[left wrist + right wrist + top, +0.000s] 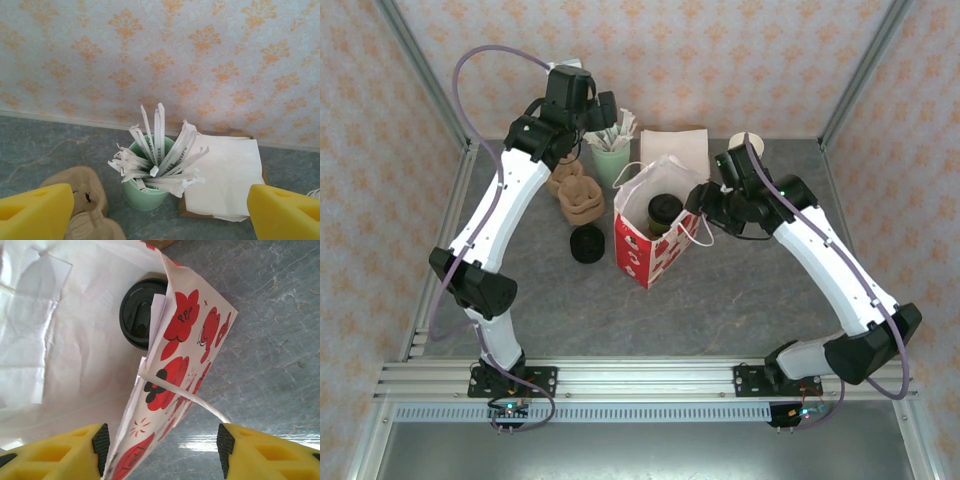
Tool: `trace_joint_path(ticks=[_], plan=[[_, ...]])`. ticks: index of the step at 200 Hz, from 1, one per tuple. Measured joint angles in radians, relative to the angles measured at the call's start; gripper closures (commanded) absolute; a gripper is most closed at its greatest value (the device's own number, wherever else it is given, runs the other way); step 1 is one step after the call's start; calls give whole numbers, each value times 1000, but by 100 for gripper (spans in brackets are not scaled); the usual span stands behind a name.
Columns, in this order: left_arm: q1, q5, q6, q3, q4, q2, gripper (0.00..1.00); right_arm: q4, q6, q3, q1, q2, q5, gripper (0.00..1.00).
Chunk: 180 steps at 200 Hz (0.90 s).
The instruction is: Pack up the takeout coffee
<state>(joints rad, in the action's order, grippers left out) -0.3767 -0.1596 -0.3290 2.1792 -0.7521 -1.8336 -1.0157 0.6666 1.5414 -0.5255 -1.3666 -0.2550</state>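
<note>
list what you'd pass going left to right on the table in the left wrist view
brown pulp cup carriers → green cup of paper-wrapped straws → stack of white napkins

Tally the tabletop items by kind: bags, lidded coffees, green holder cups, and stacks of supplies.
Paper bag: 1
Lidded coffee: 1
Green holder cup: 1
Supply stacks: 4 (napkins, black lids, pulp carriers, lidless cups)
Total: 7
</note>
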Motion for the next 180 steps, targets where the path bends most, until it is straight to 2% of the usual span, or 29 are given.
trace_joint_path(ticks=[32, 85, 104, 134, 180], plan=[[2, 29, 16, 64, -9, -18, 11, 49, 31, -1, -26, -13, 8, 38], [18, 85, 37, 68, 7, -79, 12, 74, 40, 17, -42, -113, 43, 38], [20, 105, 40, 68, 19, -117, 13, 76, 44, 17, -42, -134, 51, 46], [31, 127, 41, 69, 39, -170, 13, 77, 32, 18, -42, -142, 73, 79], [56, 147, 43, 174, 37, -260, 17, 21, -21, 80, -42, -153, 92, 88]])
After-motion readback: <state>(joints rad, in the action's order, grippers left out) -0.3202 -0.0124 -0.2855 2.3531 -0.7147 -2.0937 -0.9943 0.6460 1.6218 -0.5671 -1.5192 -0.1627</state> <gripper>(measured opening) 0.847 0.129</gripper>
